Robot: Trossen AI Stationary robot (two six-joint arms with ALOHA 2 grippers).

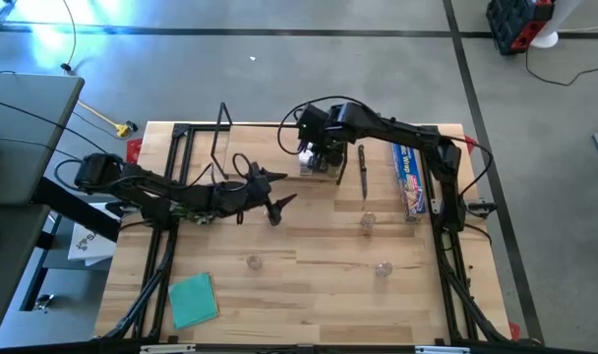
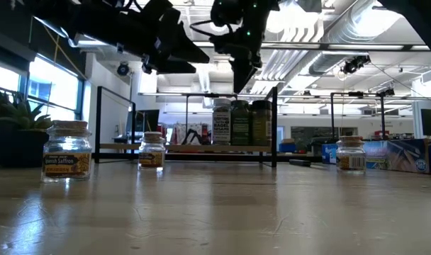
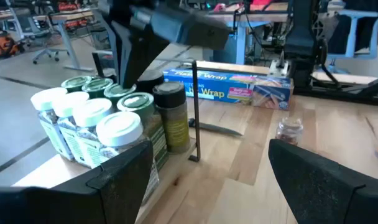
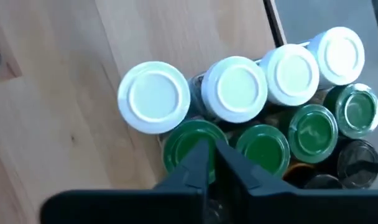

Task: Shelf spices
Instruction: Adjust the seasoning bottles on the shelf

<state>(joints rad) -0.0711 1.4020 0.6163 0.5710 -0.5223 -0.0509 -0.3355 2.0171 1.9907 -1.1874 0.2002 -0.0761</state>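
Note:
Several spices stand close together on the shelf (image 2: 201, 148), white-lidded jars (image 4: 235, 87) beside green-lidded ones (image 4: 313, 130). My right gripper (image 4: 209, 158) hangs shut just above a green lid (image 4: 189, 140), pointing down; in the low view its tips (image 2: 242, 85) stand clear of the jar tops. My left gripper (image 1: 277, 193) is open, raised above the table to the left of the jars, with nothing between its fingers (image 3: 124, 177). Loose jars (image 1: 368, 220), (image 1: 383, 267), (image 1: 253, 262) stand upright on the table.
A long blue wrap box (image 1: 409, 177) lies at the table's right, to the right of the shelf's black wire upright (image 3: 195, 112). A green cloth (image 1: 193, 300) lies near the front left corner. Bare wood lies around the loose jars toward the near edge.

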